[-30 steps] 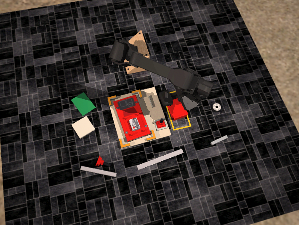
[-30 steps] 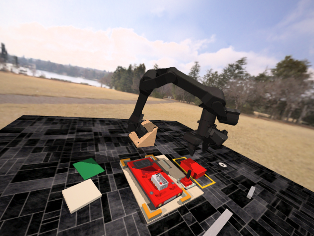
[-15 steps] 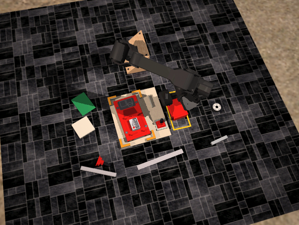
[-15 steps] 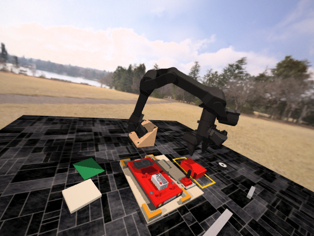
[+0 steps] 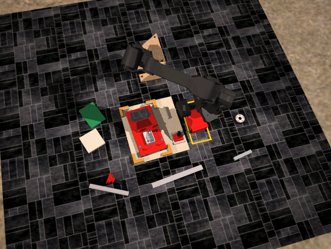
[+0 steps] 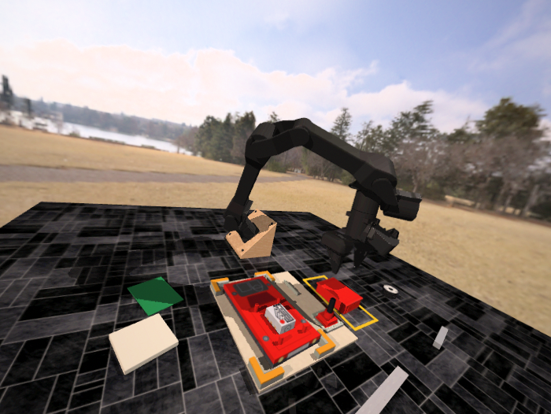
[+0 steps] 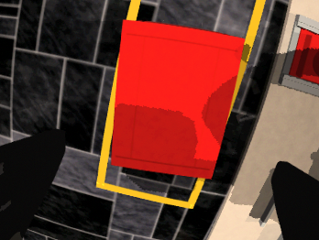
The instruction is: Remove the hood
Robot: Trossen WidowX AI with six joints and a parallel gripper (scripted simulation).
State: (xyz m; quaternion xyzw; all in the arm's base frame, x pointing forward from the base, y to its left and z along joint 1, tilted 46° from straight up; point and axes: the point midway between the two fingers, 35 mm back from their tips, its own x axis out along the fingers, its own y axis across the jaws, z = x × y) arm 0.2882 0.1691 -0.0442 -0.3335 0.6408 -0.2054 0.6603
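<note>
Flat red toy-car hood (image 6: 339, 293) lying within the yellow-outlined rectangular marked area (image 6: 366, 323), black parallel-jaw gripper (image 6: 346, 262) hovering above it, fingers spread wide, gripping nothing.

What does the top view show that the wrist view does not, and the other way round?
Only the top view shows the whole arm, the toy car, the green tile, the cream tile, the washer and the grey bars.

Only the wrist view shows the hood's edge overlapping the yellow line, and both open fingers clear of it.

Both show the hood lying in the yellow outline beside the car's board.
</note>
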